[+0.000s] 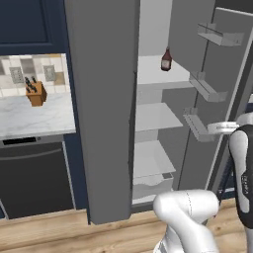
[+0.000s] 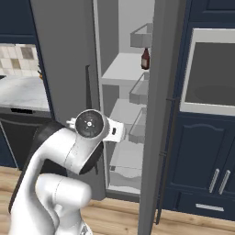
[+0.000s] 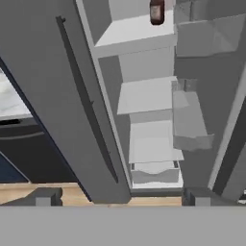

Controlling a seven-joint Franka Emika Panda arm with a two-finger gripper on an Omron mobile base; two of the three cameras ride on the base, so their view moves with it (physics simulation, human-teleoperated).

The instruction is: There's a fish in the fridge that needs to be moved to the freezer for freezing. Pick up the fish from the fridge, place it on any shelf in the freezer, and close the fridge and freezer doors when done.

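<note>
Holding our pincer (image 3: 120, 198) spread and empty, we face the fridge (image 3: 149, 96). A bottle (image 3: 156, 11) stands far ahead, on a shelf (image 3: 137, 30).

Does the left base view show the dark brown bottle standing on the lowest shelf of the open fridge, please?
No, the bottle stands on the uppermost visible white shelf of the fridge, with other shelves below it.

My arm (image 2: 69, 156) is folded, elbow raised. My end effector (image 3: 120, 198) points forward and slightly down, its fingertips (image 3: 43, 198) spread wide, holding nothing.
</note>
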